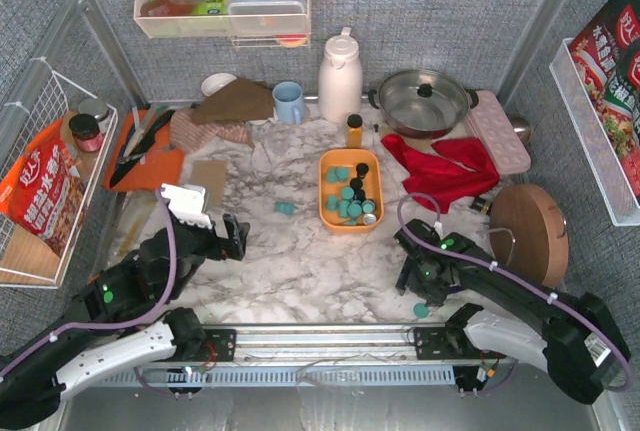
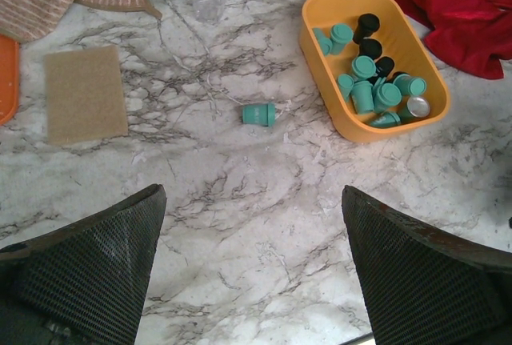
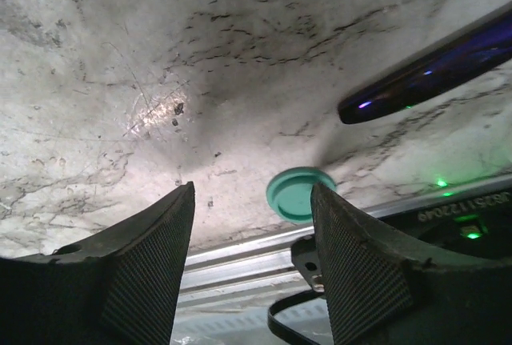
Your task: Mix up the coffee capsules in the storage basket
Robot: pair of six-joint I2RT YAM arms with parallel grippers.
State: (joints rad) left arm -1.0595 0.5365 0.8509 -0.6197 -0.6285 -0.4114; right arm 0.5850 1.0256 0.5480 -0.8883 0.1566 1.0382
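The right fingers (image 3: pixel 152 249) are spread apart and nothing is gripped by them. A teal capsule (image 3: pixel 298 194) is seen between their tips, resting on the desk (image 3: pixel 240 57). It is close to the finger on the right side of that view, but it cannot be told if it is touched. In the top view this capsule is found at 6 o'clock of the right fingers, just beside the metal rail (image 1: pixel 330 331) at the near edge.

The left fingers (image 2: pixel 96 265) are opened wide, and only the marble desk is seen between them. A second teal capsule (image 2: pixel 259 113) is laid on its side at 12 o'clock of them, well apart. The orange basket (image 2: pixel 320 49) is placed at 1 o'clock of them. The other capsules (image 2: pixel 376 81) are heaped inside it, most teal and a few black. A brown mat (image 2: pixel 84 93) is seen at 10 o'clock.

In the top view the second capsule is at 9 o'clock of the basket, and a red cloth (image 1: pixel 440 171) is near it at 3 o'clock.
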